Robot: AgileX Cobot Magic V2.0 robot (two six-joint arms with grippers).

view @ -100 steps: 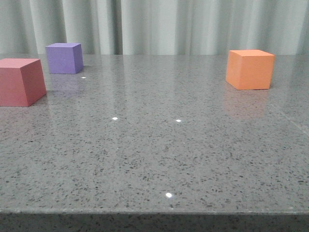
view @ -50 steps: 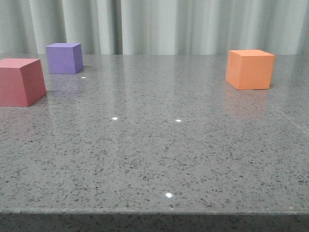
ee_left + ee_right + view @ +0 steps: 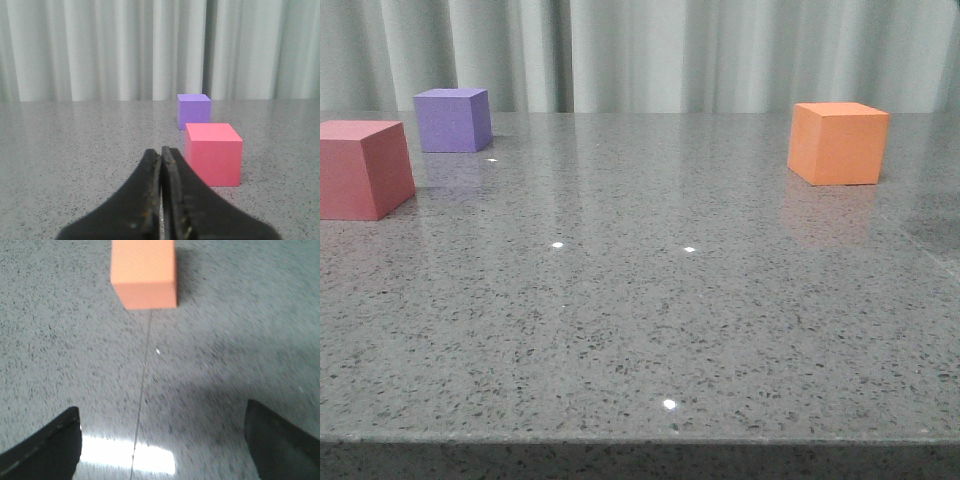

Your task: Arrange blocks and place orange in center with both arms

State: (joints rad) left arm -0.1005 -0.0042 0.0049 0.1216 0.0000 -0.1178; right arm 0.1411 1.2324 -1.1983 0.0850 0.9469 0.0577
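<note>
You had bare table [image 3: 650, 320] between the orange cube [image 3: 838, 143] at right and red cube [image 3: 362, 168], purple cube [image 3: 452, 119] at left; left gripper [image 3: 161, 157] clenched empty, right gripper [image 3: 162, 440] spread wide, empty.

I see three matte cubes upright — orange cube [image 3: 838, 143] far right, pinkish-red cube [image 3: 363, 168] and purple cube [image 3: 452, 119] left, near each other.
</note>
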